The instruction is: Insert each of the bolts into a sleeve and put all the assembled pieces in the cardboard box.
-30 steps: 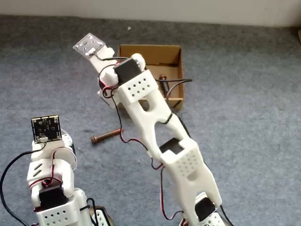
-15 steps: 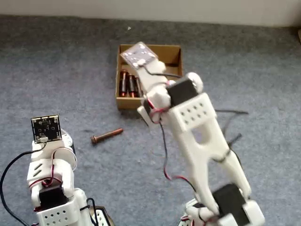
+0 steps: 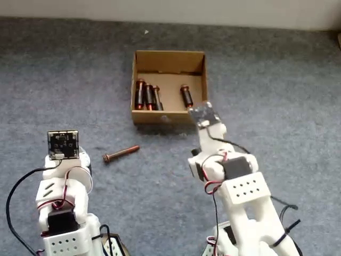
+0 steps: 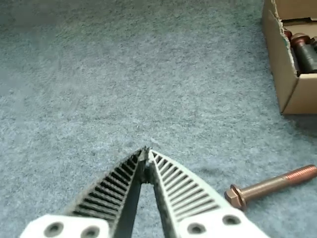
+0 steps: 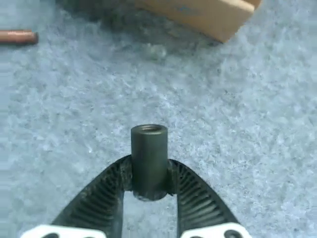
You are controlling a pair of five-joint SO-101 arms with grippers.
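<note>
We saw a surface (image 3: 287, 74) covered in grey, short-pile carpet, its fibres mottled lighter and darker. Along its far edge ran a pale strip (image 3: 213, 9), plain and flat, meeting the carpet in a nearly straight line. A small pale speck (image 3: 146, 32) lay on the carpet near that far edge; we could not tell what it was. In the wrist views the same grey nap looked coarse and fuzzy.

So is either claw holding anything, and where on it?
The right gripper clamps a dark sleeve by the half nearer its wrist, with the open end pointing away. The left gripper is shut and empty.
</note>
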